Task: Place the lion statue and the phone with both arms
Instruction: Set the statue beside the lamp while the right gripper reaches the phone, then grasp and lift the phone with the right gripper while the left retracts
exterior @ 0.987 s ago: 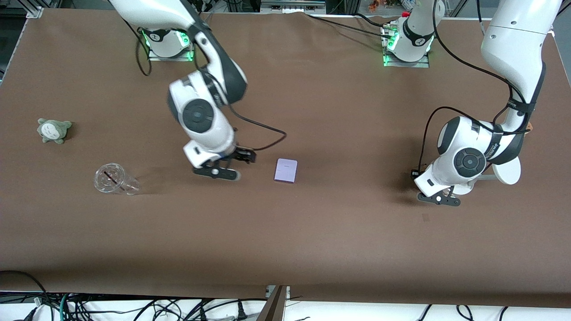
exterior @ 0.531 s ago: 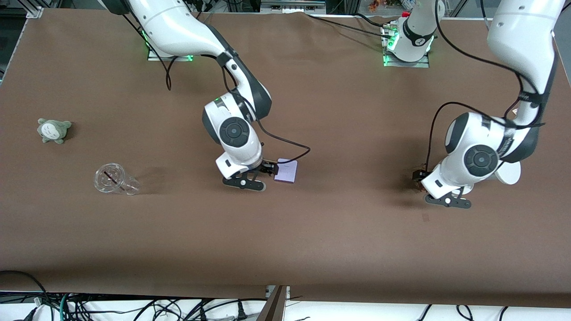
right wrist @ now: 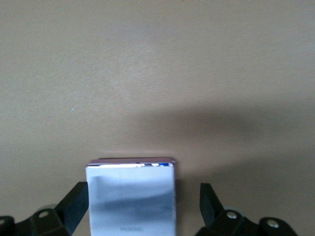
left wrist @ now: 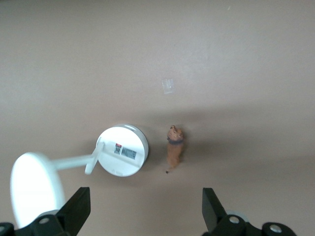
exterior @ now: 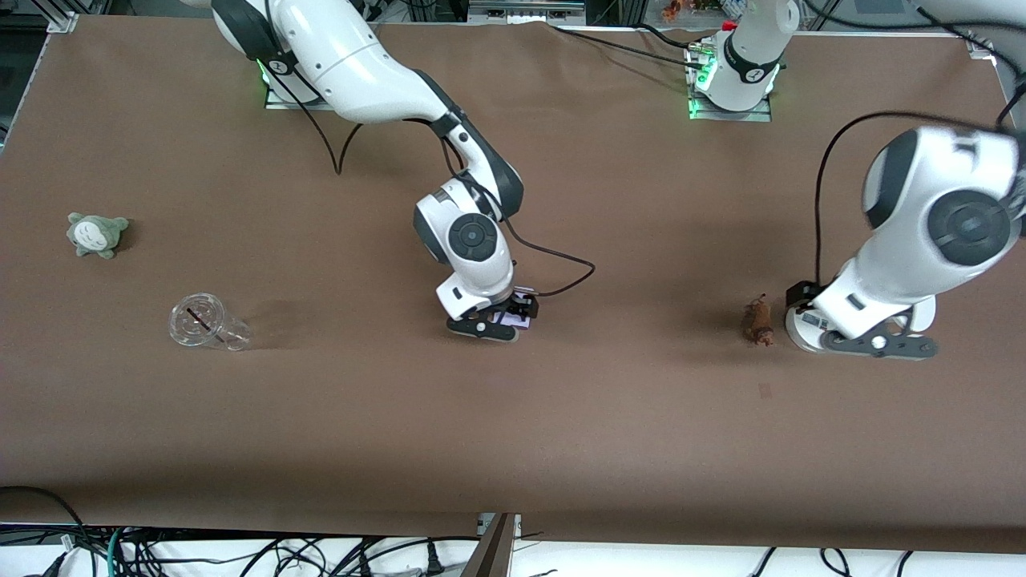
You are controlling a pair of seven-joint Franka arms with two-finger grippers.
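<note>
1. Two claws are over the brown worktop (exterior: 609, 417), one at each task object.
2. Nearest the front camera among the worktop's objects sits the clear plastic cup (exterior: 207, 323), lying on its side toward the right arm's end.
3. The lion statue (exterior: 758, 319) lies on the worktop toward the left arm's end, just beside the round base of the white stand (exterior: 801, 327); in the left wrist view the lion statue (left wrist: 174, 148) and the stand's base (left wrist: 123, 151) are close but apart, and the stand's disc (left wrist: 34, 184) is off to one side.
4. The left claw (left wrist: 145, 216) hangs above the stand and the lion statue, its fingers (left wrist: 78, 209) spread wide and holding nothing; in the front view the left claw (exterior: 878, 346) covers part of the stand.
5. The phone (exterior: 519, 314) lies flat near the worktop's middle, mostly hidden under the right claw (exterior: 490, 327) in the front view.
6. In the right wrist view the right claw (right wrist: 142, 214) is released, and the phone (right wrist: 131, 199) sits between its spread fingers (right wrist: 76, 204), nearer one finger than the other.
7. Farthest from the front camera is the grey-green plush toy (exterior: 97, 234), at the right arm's end.
</note>
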